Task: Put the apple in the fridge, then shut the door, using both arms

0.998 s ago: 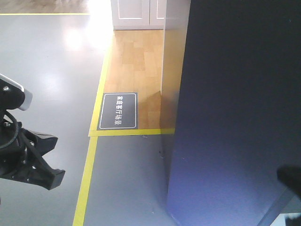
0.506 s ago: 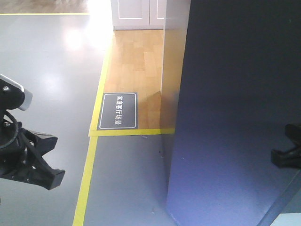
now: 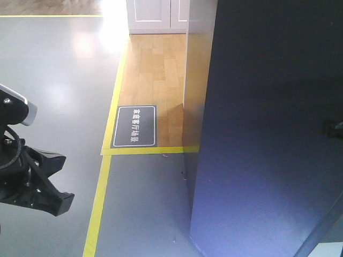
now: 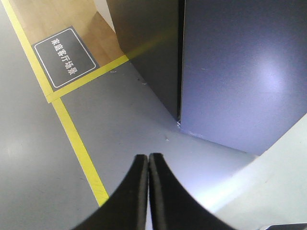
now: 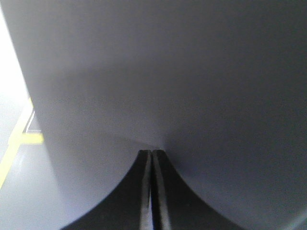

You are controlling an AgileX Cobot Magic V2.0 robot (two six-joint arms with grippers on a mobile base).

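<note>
The fridge (image 4: 148,57) stands dark and tall at the right, and its door (image 3: 268,134) fills the right half of the front view as a flat dark grey panel. In the left wrist view the door (image 4: 240,72) meets the cabinet side along a thin dark seam. My right gripper (image 5: 151,152) is shut and empty, its tips at or right against the door panel (image 5: 192,72); only a sliver of it (image 3: 335,127) shows at the front view's right edge. My left gripper (image 4: 147,155) is shut and empty above the grey floor, left of the fridge. The left arm (image 3: 27,182) hangs at lower left. The apple is out of view.
Yellow floor tape (image 3: 99,203) runs along the grey floor and borders a wooden floor patch (image 3: 155,69). A dark floor sign (image 3: 134,126) with white characters lies by the tape. White cabinet doors (image 3: 155,16) stand at the back. A pale surface (image 4: 273,182) fills the left wrist view's lower right.
In the front view the right gripper has risen from the lower right corner to mid-height at the right edge and mostly left the frame. The left arm has not moved.
</note>
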